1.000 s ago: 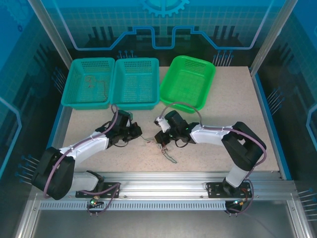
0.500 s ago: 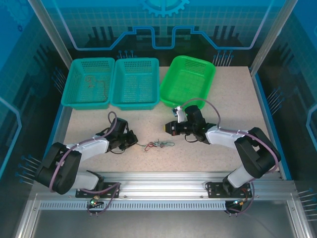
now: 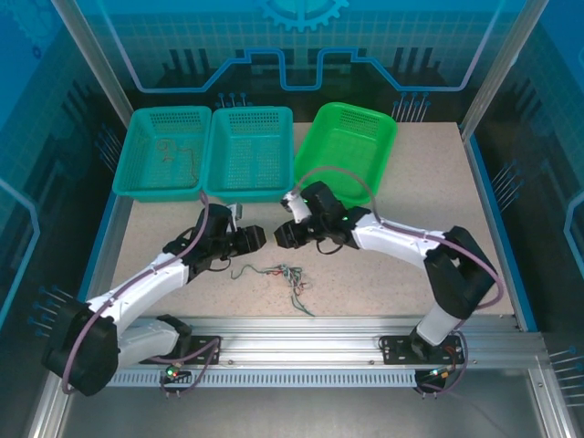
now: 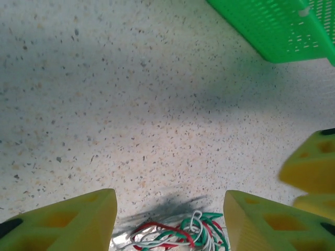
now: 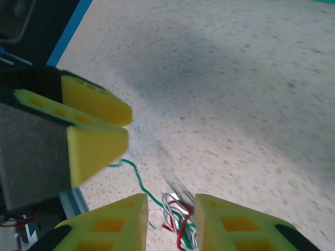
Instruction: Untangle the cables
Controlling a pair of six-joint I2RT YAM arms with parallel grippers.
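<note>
The cables are a small tangle of red, white and dark green wires lying loose on the speckled table. Green strands trail out of it to the left and down. My left gripper and right gripper face each other, nearly tip to tip, just behind the tangle. In the left wrist view the gripper stands wide open, with the cables on the table between its fingers. The right gripper is also open over the cables, which neither pad touches.
Two teal baskets and a bright green basket line the far side of the table. A thin wire lies in the left teal one. The left gripper's yellow fingers hang close in front of the right wrist camera.
Both grippers have opened and come together behind the tangle. The cables lie slack on the table.
</note>
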